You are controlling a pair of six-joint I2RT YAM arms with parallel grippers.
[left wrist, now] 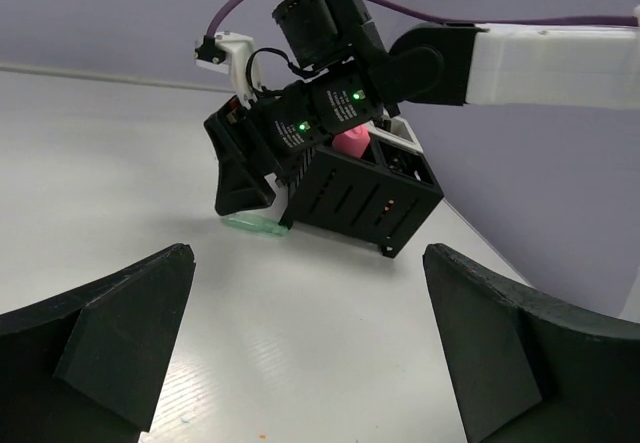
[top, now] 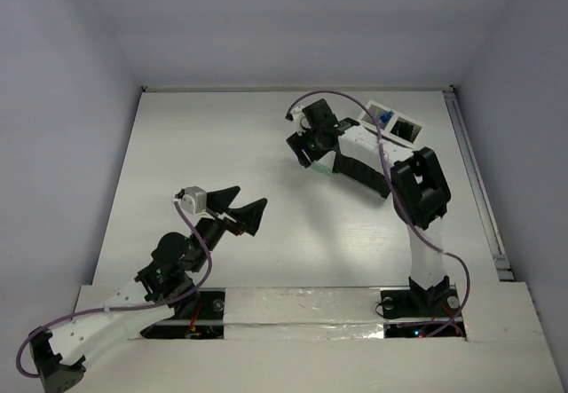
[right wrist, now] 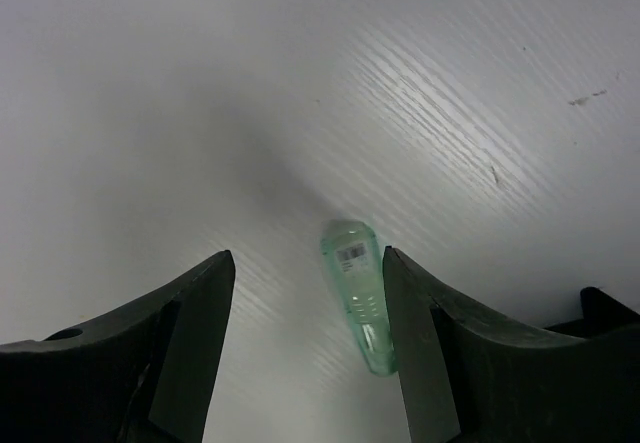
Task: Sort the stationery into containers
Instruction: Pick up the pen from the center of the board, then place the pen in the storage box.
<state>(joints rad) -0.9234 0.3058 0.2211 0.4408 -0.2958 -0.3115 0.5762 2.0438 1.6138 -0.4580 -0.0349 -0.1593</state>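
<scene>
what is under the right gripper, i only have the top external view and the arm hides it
observer: a pale green marker lies flat on the table, right below the right gripper.
operator: is it gripped
observer: no. In the right wrist view the jaws stand apart, the marker close beside one and a clear gap to the other.
operator: anything in the black box yet
observer: yes. The left wrist view shows a pink piece sticking up out of the black box, just behind the gripper.
</scene>
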